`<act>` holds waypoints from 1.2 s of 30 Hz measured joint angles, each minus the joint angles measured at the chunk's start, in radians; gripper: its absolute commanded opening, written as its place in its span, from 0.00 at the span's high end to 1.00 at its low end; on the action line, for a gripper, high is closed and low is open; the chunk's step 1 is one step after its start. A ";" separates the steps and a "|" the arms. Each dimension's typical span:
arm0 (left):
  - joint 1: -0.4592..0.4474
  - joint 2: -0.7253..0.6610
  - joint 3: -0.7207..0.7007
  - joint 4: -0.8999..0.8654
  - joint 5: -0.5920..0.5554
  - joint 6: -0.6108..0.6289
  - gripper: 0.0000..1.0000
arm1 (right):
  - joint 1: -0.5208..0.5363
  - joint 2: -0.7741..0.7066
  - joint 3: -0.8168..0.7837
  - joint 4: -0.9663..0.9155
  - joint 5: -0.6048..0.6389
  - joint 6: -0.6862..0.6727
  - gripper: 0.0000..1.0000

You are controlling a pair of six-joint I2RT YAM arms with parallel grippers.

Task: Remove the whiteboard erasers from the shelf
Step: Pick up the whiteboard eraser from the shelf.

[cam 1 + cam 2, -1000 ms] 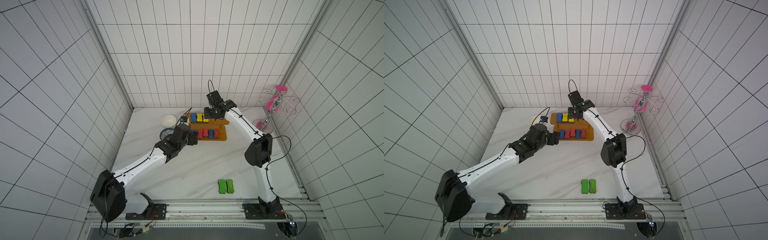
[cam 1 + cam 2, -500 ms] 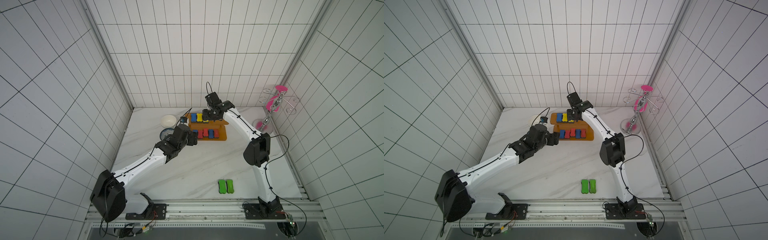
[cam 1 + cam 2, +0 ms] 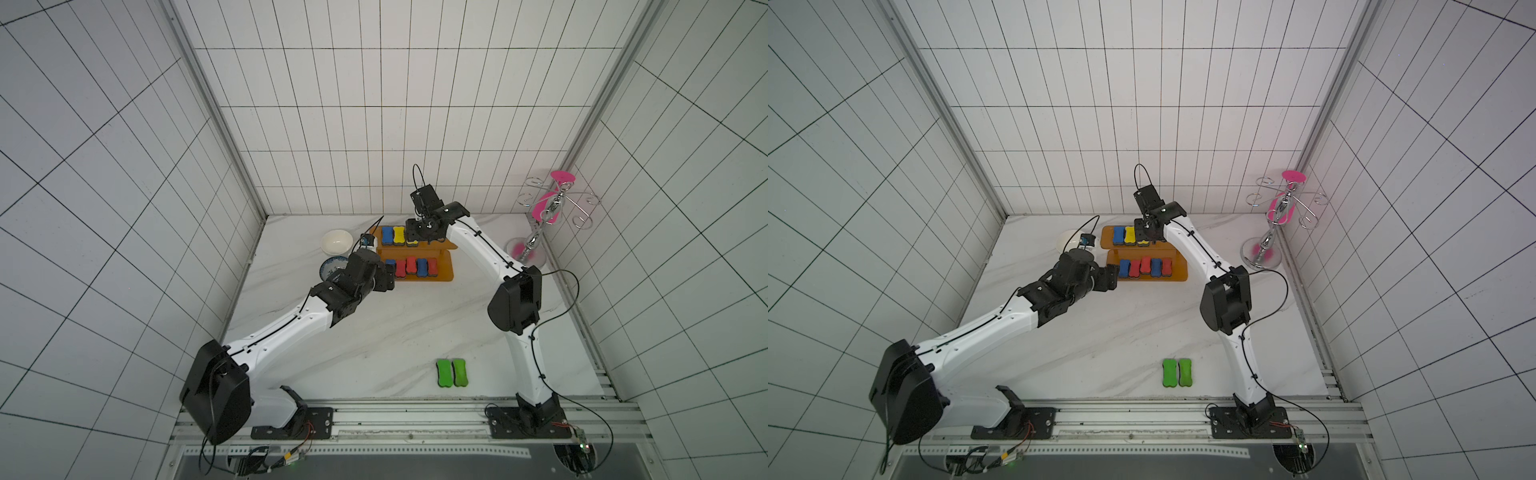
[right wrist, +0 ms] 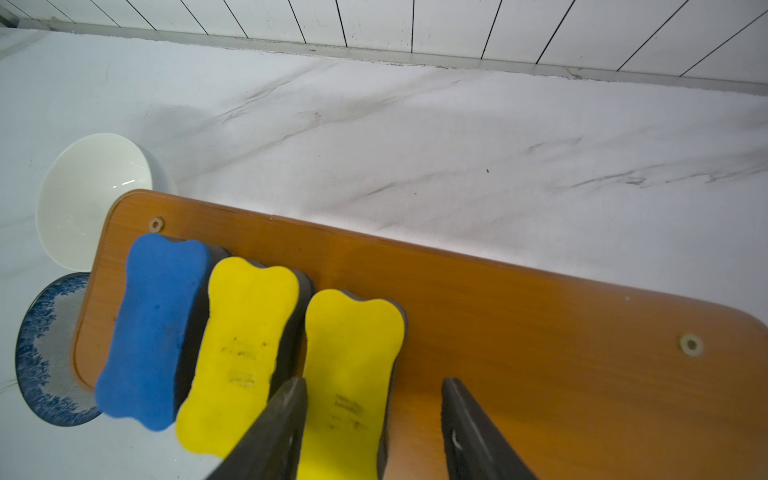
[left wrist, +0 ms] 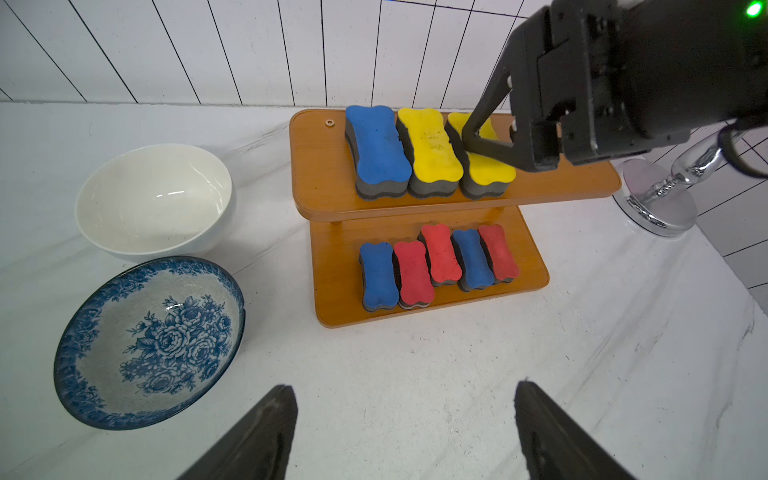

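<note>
1. A robotics lab test cell.
2. White gridded wall panels (image 3: 374, 104) enclose a marble-look tabletop (image 3: 395, 332) on three sides.
3. The left arm (image 3: 286, 328) and right arm (image 3: 478, 249) are bolted to an aluminium rail (image 3: 415, 417) along the front edge.

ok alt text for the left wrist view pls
A two-tier orange shelf holds eight bone-shaped erasers; the right pincer straddles the end yellow eraser on top. A white bowl and a blue floral bowl sit beside it, and the open left pincer frames the foreground.
</note>
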 measured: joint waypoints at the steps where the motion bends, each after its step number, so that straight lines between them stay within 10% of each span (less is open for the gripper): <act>1: 0.000 -0.003 -0.002 -0.001 0.000 0.000 0.14 | -0.002 -0.005 -0.003 -0.001 0.005 -0.001 0.45; 29: 0.000 -0.053 -0.028 0.000 -0.007 -0.017 0.12 | 0.023 0.040 0.036 -0.036 0.099 0.145 0.39; 36: 0.000 -0.055 -0.032 -0.002 -0.015 -0.022 0.12 | 0.023 0.056 0.042 -0.016 0.117 0.153 0.62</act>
